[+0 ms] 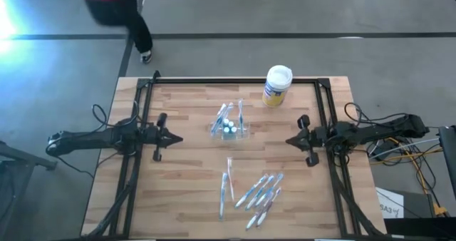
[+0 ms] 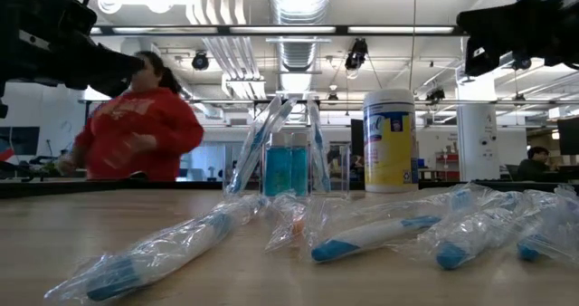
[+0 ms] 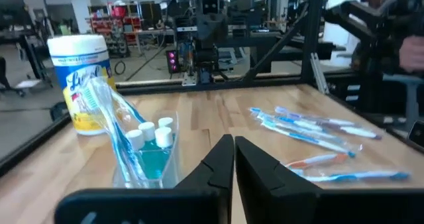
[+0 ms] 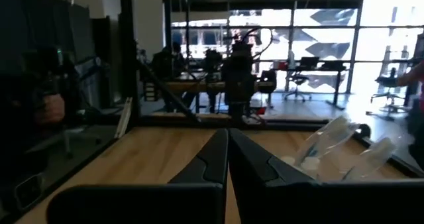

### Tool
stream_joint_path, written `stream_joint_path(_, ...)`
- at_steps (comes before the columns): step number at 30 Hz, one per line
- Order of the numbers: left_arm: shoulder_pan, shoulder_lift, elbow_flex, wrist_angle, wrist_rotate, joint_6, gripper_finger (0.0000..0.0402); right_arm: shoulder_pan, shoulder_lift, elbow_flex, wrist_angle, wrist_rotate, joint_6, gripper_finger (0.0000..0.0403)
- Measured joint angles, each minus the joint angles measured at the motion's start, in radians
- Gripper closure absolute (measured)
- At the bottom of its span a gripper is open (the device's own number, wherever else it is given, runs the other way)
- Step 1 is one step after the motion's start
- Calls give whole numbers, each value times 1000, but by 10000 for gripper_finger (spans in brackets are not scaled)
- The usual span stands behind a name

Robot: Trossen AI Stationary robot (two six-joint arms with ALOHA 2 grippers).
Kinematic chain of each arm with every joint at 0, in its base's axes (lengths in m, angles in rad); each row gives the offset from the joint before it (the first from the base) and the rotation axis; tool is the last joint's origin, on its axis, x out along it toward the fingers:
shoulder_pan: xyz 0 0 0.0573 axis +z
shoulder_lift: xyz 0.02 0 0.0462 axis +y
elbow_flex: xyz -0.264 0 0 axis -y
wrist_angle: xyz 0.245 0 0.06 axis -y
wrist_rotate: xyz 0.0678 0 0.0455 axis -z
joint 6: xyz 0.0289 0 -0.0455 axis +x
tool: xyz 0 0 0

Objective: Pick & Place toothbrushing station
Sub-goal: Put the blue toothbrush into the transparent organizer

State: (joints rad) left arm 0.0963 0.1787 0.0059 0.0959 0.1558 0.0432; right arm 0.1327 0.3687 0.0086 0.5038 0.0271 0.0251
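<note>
The toothbrushing station (image 1: pixel 229 129) is a small clear plastic holder standing on its base at the middle of the wooden table. Wrapped toothbrushes lean out of it, and small blue bottles with white caps sit inside it (image 3: pixel 149 161) (image 2: pixel 289 170). My left gripper (image 1: pixel 179 138) hovers shut to the holder's left, pointing level toward it with nothing between its fingers (image 3: pixel 234 144). My right gripper (image 1: pixel 288 141) hovers shut to the holder's right, also pointing toward it (image 4: pixel 228 138). Neither touches anything.
A yellow canister with a white lid (image 1: pixel 277 85) stands near the far edge. Several wrapped toothbrushes (image 1: pixel 258 192) lie loose on the near half of the table. A person in a red top (image 2: pixel 136 125) is beyond the far left corner. Black frame rails (image 1: pixel 329 113) border the table.
</note>
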Motion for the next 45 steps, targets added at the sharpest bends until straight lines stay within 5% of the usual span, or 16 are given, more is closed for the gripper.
stream_joint_path(8,0,0,0,0,-7,-151,386,0,-5,0,8,-17,-15,394)
stream_joint_path(14,0,0,0,0,-68,-211,397,0,-61,0,83,-137,-97,394)
stream_joint_path(32,-12,8,7,50,-200,-419,397,0,-225,0,-135,-141,-37,394)
stream_joint_path(38,-113,136,163,52,-258,-382,399,0,-225,0,-128,-139,-120,394)
stream_joint_path(45,-304,468,436,-8,-411,-364,400,0,-225,0,-101,-133,-159,394)
